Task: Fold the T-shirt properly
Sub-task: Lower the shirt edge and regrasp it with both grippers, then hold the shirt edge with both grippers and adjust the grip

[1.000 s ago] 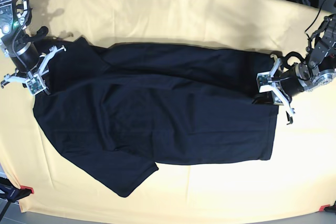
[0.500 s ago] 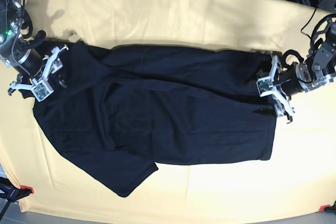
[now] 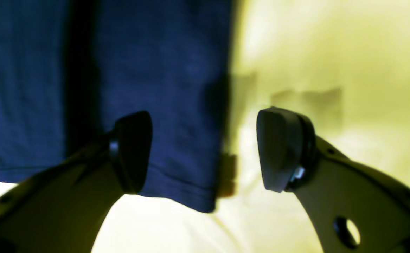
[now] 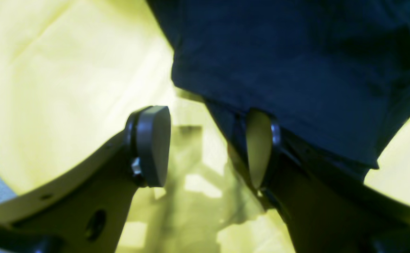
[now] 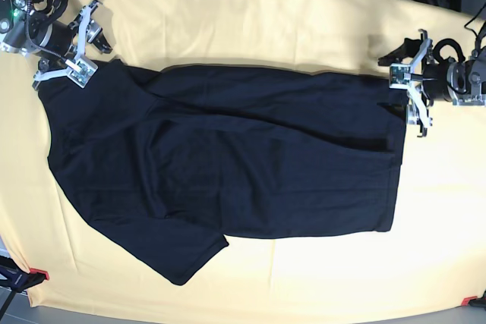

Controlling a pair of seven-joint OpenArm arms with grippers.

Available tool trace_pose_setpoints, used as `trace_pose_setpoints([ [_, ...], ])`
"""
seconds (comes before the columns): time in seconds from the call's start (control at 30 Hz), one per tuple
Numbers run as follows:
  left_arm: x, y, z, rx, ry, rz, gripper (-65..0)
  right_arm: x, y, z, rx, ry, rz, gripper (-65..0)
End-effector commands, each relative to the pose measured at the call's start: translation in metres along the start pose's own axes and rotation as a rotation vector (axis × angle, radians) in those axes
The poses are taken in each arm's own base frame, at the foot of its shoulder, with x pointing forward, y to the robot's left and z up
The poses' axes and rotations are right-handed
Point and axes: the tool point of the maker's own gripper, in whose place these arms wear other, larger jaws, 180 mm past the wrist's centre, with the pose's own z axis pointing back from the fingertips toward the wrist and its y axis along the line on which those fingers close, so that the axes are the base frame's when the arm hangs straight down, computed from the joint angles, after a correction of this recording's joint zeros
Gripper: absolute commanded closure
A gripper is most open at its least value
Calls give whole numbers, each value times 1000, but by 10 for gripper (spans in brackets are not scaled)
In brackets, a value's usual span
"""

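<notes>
Both jaws are spread, nothing gripped: left gripper (image 5: 411, 93), right gripper (image 5: 74, 36) at T-shirt (image 5: 228, 165) corners. No layer is pinched.

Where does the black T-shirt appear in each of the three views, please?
Base view: the T-shirt lies flat across the middle, between the left gripper and the right gripper.
Left wrist view: its hemmed edge fills the upper left, behind one finger.
Right wrist view: it fills the upper right, behind one finger.
Shared landmark: the yellow cloth beneath it.
</notes>
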Motion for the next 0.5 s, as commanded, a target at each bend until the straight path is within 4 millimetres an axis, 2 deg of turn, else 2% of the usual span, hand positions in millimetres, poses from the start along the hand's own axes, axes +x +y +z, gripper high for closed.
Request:
trace_pose_setpoints([
  [0.0,-2,7,10,18,13,-21,-460,9,-6,5,-16,-31,13,-360],
  [0.23,-32,-19,4,-52,129,-92,-460,12,-11,5,-39,-48,-13,-360],
  [0.33,-39,-6,3,22,137,-126,-460,15,-12,5,-42,-62,-12,-360],
  [0.47,-42,-3,-1,40,138,-145,-460,15,-13,5,-51,-63,-24,-360],
])
